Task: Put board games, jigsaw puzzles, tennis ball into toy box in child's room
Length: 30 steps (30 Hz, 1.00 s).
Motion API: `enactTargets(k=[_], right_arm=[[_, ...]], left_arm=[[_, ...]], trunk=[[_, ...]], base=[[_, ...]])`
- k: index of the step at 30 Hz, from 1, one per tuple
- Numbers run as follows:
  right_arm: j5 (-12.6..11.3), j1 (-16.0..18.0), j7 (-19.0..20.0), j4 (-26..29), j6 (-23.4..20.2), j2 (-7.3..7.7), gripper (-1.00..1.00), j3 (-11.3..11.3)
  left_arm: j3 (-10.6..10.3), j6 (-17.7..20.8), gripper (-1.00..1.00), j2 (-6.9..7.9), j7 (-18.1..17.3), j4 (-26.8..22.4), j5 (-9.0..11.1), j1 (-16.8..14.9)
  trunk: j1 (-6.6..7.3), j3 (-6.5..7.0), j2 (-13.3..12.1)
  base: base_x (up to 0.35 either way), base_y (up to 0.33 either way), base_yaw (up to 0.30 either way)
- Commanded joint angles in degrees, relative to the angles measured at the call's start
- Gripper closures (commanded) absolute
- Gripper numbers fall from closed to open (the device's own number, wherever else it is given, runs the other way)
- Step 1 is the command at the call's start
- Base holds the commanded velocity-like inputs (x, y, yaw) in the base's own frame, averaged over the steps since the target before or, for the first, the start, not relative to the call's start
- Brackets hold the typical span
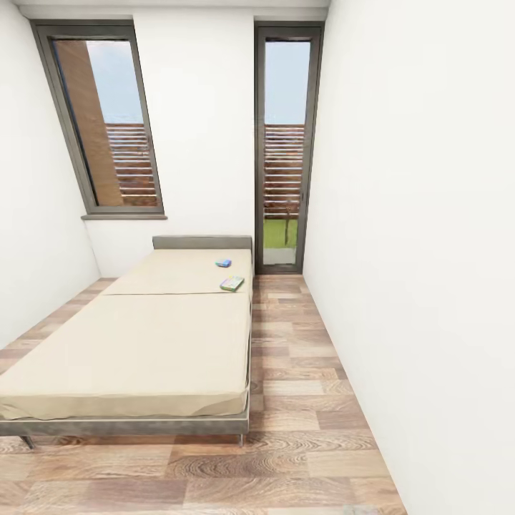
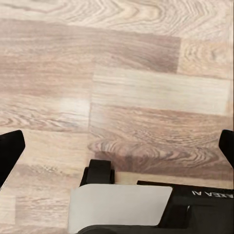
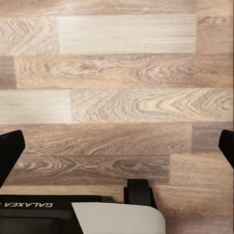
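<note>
Two board games lie on the beige bed (image 1: 143,343), toward its far right corner. One is a small blue box (image 1: 223,262) near the headboard. The other is a flat green and yellow box (image 1: 232,283) a little closer to me, by the bed's right edge. My left gripper (image 2: 117,146) hangs over bare wood floor, its black fingers (image 2: 9,148) spread wide with nothing between them. My right gripper (image 3: 117,146) is likewise open over the floor, fingers (image 3: 9,146) far apart and empty. The table, toy box, puzzles and tennis ball are out of view.
A strip of wood floor (image 1: 293,372) runs between the bed and the white right wall (image 1: 415,286). A glass door (image 1: 285,150) and a window (image 1: 107,121) are in the far wall. The robot's base (image 2: 122,204) shows under both wrists.
</note>
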<state>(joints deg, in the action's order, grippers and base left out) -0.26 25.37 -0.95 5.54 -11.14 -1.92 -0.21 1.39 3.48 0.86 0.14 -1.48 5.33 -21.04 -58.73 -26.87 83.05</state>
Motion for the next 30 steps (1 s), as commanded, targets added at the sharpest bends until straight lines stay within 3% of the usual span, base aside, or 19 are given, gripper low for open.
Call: enactTargets(k=[1, 10, 16, 21, 30], right_arm=[[-0.02, 1.36, -0.05, 0.19, -1.79, -0.03, -1.00, -0.02], [0.07, 8.75, 0.20, 0.43, -10.09, -0.16, -1.00, -0.01], [0.10, 11.83, 0.13, 0.71, -12.04, -0.48, -1.00, 0.01], [-0.14, 16.26, 0.42, 1.33, -13.66, -0.71, -1.00, -0.01], [-0.29, 20.63, 0.65, 1.73, -15.84, -0.97, -1.00, -0.09]], left_arm=[[0.80, 0.56, -1.00, -0.03, -0.09, -0.26, 1.14, -1.45], [4.21, 3.66, -1.00, -0.88, 0.14, -0.74, 4.99, -9.96], [4.92, 5.23, -1.00, -1.54, 0.25, -0.84, 5.89, -13.88], [5.45, 6.97, -1.00, -2.56, 0.14, -0.87, 6.63, -18.42], [5.70, 9.04, -1.00, -3.94, 0.07, -1.29, 7.57, -22.01]], trunk=[[0.00, -0.06, 0.03], [0.00, -0.06, 0.03], [0.00, -0.06, 0.03], [0.00, -0.06, 0.03], [0.00, -0.06, 0.03]], base=[[0.000, 0.000, 0.000], [0.000, 0.000, 0.000], [0.000, 0.000, 0.000], [0.000, 0.000, 0.000], [0.000, 0.000, 0.000]])
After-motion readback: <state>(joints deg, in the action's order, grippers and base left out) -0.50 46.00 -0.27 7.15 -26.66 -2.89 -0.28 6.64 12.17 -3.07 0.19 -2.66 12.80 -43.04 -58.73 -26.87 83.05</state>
